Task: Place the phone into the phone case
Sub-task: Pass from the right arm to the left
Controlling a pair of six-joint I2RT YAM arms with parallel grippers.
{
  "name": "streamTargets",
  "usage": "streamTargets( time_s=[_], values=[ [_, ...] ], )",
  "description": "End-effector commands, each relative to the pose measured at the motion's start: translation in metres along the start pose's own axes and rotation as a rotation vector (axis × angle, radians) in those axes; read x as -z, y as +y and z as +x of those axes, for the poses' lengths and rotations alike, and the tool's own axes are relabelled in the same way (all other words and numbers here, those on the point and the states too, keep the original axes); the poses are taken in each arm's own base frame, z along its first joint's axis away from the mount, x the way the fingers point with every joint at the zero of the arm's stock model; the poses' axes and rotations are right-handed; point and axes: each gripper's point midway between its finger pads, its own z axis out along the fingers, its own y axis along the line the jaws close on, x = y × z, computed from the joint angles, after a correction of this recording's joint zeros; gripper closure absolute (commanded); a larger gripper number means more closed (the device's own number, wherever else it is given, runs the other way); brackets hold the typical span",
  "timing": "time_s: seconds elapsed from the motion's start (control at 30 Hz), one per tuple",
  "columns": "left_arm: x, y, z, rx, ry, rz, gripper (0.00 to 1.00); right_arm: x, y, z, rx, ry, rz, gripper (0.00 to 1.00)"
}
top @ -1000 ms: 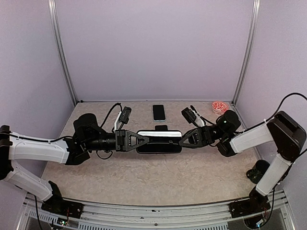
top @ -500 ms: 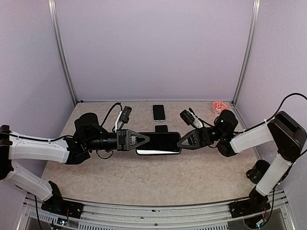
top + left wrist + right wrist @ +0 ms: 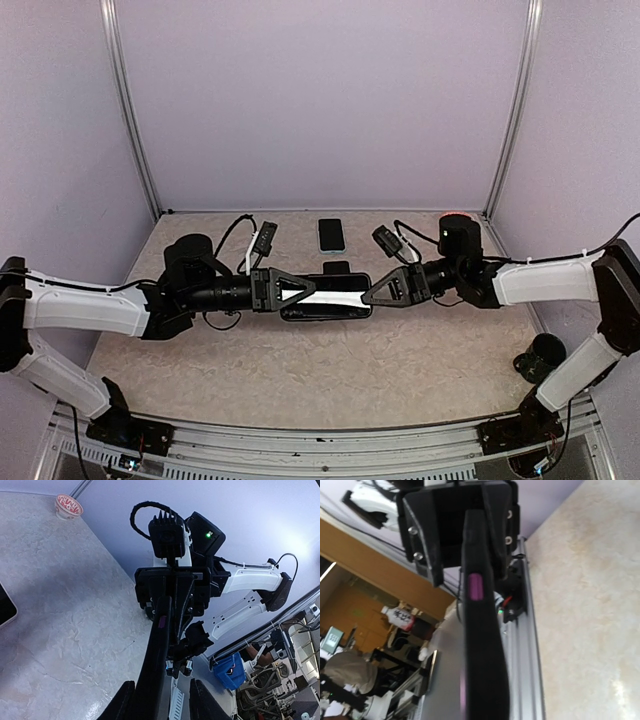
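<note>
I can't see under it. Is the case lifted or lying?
Lifted: the case hangs between left pincer and right pincer, above the table.

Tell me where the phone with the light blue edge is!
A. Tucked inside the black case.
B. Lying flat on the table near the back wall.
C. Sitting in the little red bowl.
B: the phone lies flat on the table by the back wall, apart from the case, which is up between the two arms.

Lilac walls [image 3: 320, 100], metal corner posts [image 3: 130, 110], beige marbled tabletop [image 3: 330, 370].
</note>
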Motion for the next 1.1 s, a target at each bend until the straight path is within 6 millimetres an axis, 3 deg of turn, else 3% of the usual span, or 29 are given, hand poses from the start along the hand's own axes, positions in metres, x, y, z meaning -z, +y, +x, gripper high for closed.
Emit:
streamTargets(
  time_s=[0.0, 0.07, 0.27, 0.3, 0.43, 0.67, 1.07],
  values=[
    [-0.005, -0.015, -0.008, -0.048, -0.009, 0.048, 0.64, 0.002, -0.005, -0.014, 0.047, -0.047, 0.112, 0.99],
    [-0.006, -0.014, -0.008, -0.047, -0.007, 0.045, 0.69, 0.003, -0.005, -0.016, 0.051, -0.056, 0.127, 0.99],
    [-0.008, -0.009, -0.007, -0.052, -0.003, 0.021, 0.99, 0.006, 0.001, -0.02, 0.084, -0.066, 0.152, 0.98],
    [-0.008, -0.009, -0.007, -0.055, 0.0, 0.017, 1.0, 0.006, 0.002, -0.021, 0.091, -0.065, 0.155, 0.97],
    [-0.009, -0.009, -0.005, -0.097, 0.015, -0.001, 1.0, 0.008, 0.005, -0.019, 0.115, -0.051, 0.167, 0.87],
    [-0.004, -0.013, 0.0, -0.238, 0.072, -0.041, 1.0, 0.014, 0.002, -0.011, 0.186, 0.009, 0.249, 0.45],
    [0.002, -0.049, 0.014, -0.335, 0.191, 0.105, 1.0, 0.011, -0.007, -0.002, 0.196, 0.053, 0.246, 0.38]
  ],
)
